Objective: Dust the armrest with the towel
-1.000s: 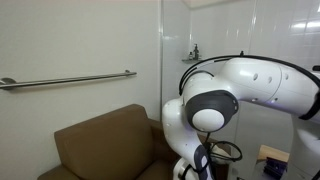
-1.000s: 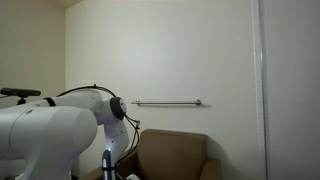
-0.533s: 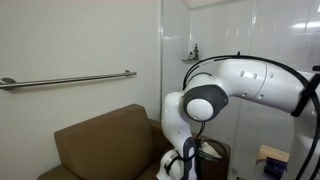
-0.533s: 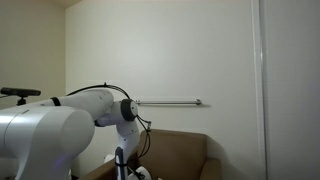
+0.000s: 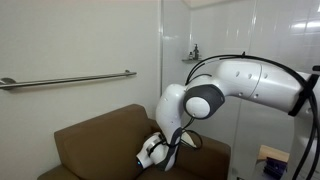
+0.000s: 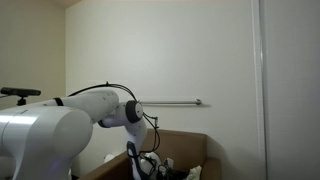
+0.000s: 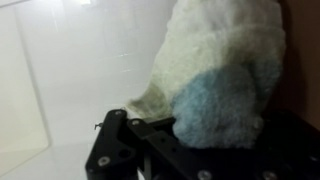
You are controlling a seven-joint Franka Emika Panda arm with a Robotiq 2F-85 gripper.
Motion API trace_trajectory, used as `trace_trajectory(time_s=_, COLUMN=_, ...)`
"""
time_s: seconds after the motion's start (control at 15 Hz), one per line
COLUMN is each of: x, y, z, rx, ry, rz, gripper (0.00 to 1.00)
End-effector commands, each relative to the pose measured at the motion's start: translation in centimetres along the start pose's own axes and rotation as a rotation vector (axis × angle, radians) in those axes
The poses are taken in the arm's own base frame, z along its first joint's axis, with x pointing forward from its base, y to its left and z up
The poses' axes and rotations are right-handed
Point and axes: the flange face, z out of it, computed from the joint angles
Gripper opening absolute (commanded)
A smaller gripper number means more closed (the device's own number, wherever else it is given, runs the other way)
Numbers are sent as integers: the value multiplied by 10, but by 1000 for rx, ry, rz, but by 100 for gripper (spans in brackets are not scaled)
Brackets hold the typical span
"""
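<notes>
The towel [image 7: 222, 62], a fluffy white cloth with pale greenish tints, fills the upper right of the wrist view. It bunches up out of my black gripper [image 7: 197, 128], which is shut on its lower end. In both exterior views the white arm bends down in front of the brown armchair [image 5: 100, 145], with the wrist [image 5: 150, 152] low beside the seat. A flat brown padded part behind the elbow looks like the armrest [image 5: 212, 152]. A white scrap low in an exterior view may be the towel [image 6: 192, 172]. A brown strip [image 7: 303, 60] borders the towel in the wrist view.
A metal grab rail [image 5: 70, 80] runs along the cream wall above the chair, also seen as the rail [image 6: 168, 102]. A white glossy panel [image 7: 80, 70] takes up the left of the wrist view. A dark purple box [image 5: 272, 157] sits at lower right.
The arm has swung from beside the chair toward its seat and armrest. The wrist has come up into view, and the elbow has shifted over the chair.
</notes>
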Motion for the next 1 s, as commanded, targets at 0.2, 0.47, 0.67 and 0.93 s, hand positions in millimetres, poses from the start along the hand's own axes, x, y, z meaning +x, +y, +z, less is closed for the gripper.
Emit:
trace_trajectory(time_s=0.2, x=8, y=-57, z=-9, rx=34, ry=51, rz=-45, gripper=5)
trace_trajectory(time_s=0.47, x=-19, y=-60, z=-17, rx=53, ry=118, rz=-116, gripper=5)
trace_trajectory(time_s=0.67, x=-40, y=-73, z=-8, rx=81, ry=103, rz=-170, gripper=5)
trace_trajectory(time_s=0.93, x=-87, y=-92, z=2, rx=137, ry=67, rz=-299, gripper=5)
